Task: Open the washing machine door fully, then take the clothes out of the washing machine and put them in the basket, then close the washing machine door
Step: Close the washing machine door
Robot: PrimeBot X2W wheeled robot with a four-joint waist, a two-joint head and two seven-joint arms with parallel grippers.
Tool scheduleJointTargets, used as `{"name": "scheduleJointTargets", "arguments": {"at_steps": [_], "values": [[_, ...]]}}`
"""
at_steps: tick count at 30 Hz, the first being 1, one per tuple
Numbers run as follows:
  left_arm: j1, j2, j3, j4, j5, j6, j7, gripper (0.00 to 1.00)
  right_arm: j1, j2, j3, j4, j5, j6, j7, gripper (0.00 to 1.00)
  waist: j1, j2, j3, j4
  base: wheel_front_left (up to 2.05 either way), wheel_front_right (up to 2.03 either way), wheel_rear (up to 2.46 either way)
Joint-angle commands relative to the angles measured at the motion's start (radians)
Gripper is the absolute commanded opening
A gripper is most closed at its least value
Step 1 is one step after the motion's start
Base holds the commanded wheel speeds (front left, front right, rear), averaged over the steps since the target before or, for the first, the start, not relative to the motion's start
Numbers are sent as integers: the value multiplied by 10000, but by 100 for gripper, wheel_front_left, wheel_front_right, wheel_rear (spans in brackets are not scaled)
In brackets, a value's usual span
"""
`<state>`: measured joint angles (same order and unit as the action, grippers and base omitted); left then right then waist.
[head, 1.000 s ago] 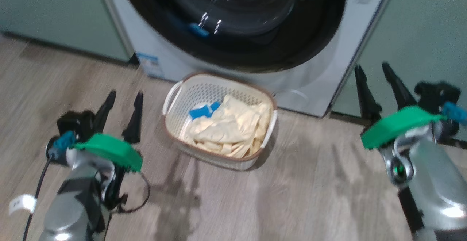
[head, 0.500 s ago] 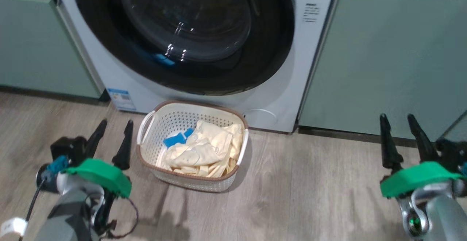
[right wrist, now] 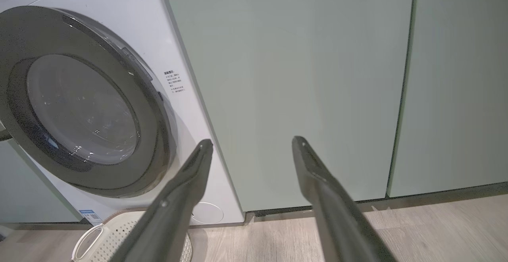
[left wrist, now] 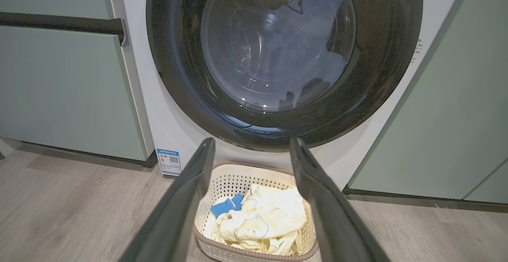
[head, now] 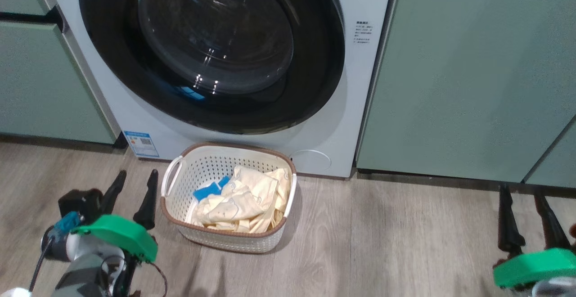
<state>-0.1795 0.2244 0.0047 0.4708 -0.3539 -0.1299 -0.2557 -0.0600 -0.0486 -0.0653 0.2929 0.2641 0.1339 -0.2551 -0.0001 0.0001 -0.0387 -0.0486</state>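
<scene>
The white washing machine stands between green cabinets, and its black-rimmed glass door lies shut against the front. Right in front of it on the floor sits the cream basket, holding pale yellow clothes with a blue patch. My left gripper is open just left of the basket, nothing between its fingers. My right gripper is open far to the right, before the cabinet. The left wrist view looks past the left gripper at the door, basket and clothes. The right gripper faces the cabinet, with the door on its left.
Flat green cabinet doors flank the machine on the right and on the left, the left one with a dark bar handle. A wood-look floor stretches between basket and right gripper. A round service flap sits low on the machine.
The head camera has tilted up and shifted, so the machine and cabinets show more and both grippers sit lower in view. Both grippers stay open; basket and clothes lie as before.
</scene>
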Motion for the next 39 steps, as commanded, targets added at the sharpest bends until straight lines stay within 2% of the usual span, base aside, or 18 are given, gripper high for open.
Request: {"name": "scheduleJointTargets", "arguments": {"at_steps": [1,15,39], "values": [[-266,226,480,-235,-7,-8,-61,100,-185,-16,97,-390,22,-32,-67,100,1,-1,-68,-27,0,0,0],[-137,175,354,-208,-23,-8,-61,100,493,-16,-351,-403,-125,-32,-67,100,1,-1,-382,-116,0,0,0],[-282,265,306,7,167,-8,-61,100,464,-16,-50,-288,-655,-32,-67,100,1,-1,-264,-81,0,0,0]]}}
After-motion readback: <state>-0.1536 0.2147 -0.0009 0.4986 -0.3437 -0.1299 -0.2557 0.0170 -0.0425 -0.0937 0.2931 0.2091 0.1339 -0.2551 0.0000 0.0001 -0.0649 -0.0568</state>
